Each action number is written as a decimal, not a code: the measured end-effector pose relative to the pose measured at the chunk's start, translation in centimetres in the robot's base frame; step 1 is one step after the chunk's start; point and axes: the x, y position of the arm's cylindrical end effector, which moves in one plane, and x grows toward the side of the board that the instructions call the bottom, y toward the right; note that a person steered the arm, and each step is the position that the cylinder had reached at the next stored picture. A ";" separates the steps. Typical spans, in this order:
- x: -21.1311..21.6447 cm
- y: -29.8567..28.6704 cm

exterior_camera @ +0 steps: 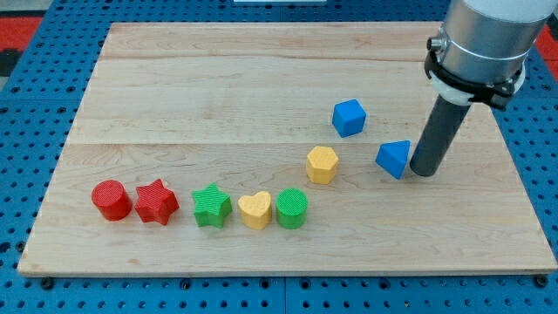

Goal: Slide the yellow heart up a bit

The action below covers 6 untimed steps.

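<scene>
The yellow heart (255, 209) lies near the view's bottom, between a green star (211, 207) on its left and a green cylinder (292, 208) on its right, close to both. My tip (424, 170) is far to the heart's upper right, touching or almost touching the right side of a blue triangle (394, 159).
A yellow hexagon (322, 164) lies up and right of the green cylinder. A blue cube (349, 117) sits above it. A red cylinder (112, 200) and a red star (156, 202) lie at the view's left. The wooden board (261, 78) rests on a blue pegboard.
</scene>
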 end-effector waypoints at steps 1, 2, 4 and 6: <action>-2.7 -5.1; -6.9 -11.4; 3.6 -3.9; 10.1 -23.2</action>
